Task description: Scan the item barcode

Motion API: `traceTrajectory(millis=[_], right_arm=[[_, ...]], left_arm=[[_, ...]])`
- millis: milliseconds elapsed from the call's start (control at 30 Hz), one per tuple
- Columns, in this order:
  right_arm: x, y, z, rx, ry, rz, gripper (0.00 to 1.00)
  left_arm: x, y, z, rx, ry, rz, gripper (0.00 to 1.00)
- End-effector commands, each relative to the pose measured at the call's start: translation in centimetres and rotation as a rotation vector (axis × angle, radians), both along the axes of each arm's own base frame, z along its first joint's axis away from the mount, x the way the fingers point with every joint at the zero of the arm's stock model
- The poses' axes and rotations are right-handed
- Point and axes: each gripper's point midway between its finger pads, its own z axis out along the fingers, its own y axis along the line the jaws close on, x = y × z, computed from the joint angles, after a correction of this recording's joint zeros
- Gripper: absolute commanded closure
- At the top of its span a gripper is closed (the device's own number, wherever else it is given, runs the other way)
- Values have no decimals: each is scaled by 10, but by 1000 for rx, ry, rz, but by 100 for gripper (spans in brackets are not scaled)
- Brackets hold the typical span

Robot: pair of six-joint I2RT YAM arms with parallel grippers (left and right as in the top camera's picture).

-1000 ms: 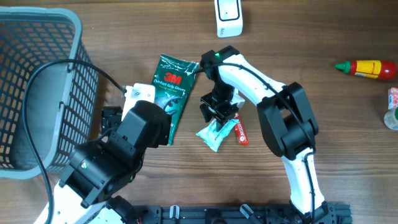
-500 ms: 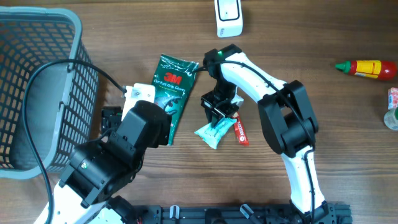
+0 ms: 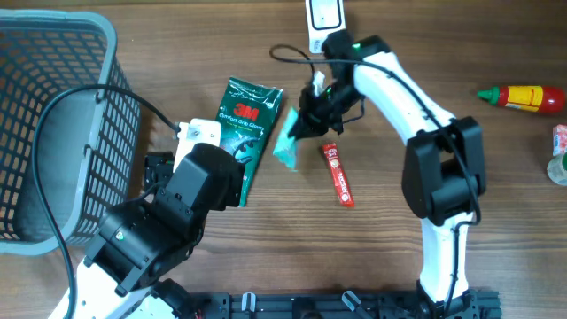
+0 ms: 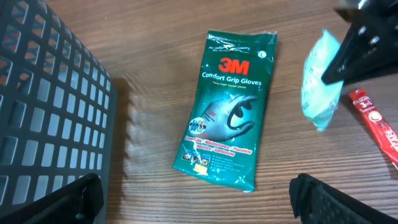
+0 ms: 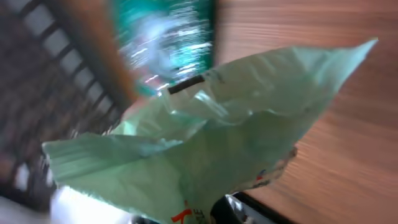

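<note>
Within the last second the right gripper [image 3: 307, 118] has clamped onto the pale green packet [image 3: 285, 143], lifted it off the bench [image 3: 177, 53] and carried it away from the red tube [image 3: 337, 175] toward the white scanner [image 3: 325, 22]. The pick looks done, and presenting the barcode comes next. Its jaws are closed tight on the packet's upper edge, so the packet hangs just beside the 3M gloves pack [image 3: 248, 133]. The left gripper [image 4: 199, 202] hovers wide open, holding nothing.

Right-wrist view blurred, glove pack [image 5: 168, 37] and basket [image 5: 56, 93] smeared, pouch [image 5: 205, 124] mostly hiding right pincer [image 3: 312, 115], scanner [image 3: 325, 27] cut off at overhead view's top edge, sachet [image 4: 374, 119] at left-wrist view's right edge
</note>
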Motion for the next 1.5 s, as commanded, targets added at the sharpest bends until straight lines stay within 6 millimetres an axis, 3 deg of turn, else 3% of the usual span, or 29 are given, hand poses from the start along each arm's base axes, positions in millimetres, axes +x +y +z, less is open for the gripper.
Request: traceTrajectory(millis=[0,100,300,500,633,800,1167,1367,1467], right_arm=[[9,8,17,174,-386,284,96],[14,6,13,164,-472,341,96],[0,33,62,612,-763,505,96],[-1,37,75,737,-909,558,96],[-1,34,72,759,-973,586,96],[1,22,33,592,-886,605,96],[-7,32,-9,723,-748,387,96],[5,17,-59,411,-698,384,96],[9,13,-67,351,-701,385,96]], left_arm=[[0,0,1,-18,-4,11,0],[0,0,1,-17,-4,11,0],[0,0,1,-17,-4,11,0],[0,0,1,-17,-4,11,0],[0,0,1,-17,-4,11,0],[0,0,1,-17,-4,11,0],[0,0,1,-17,-4,11,0],[0,0,1,-18,-4,11,0],[0,0,1,-18,-4,11,0]])
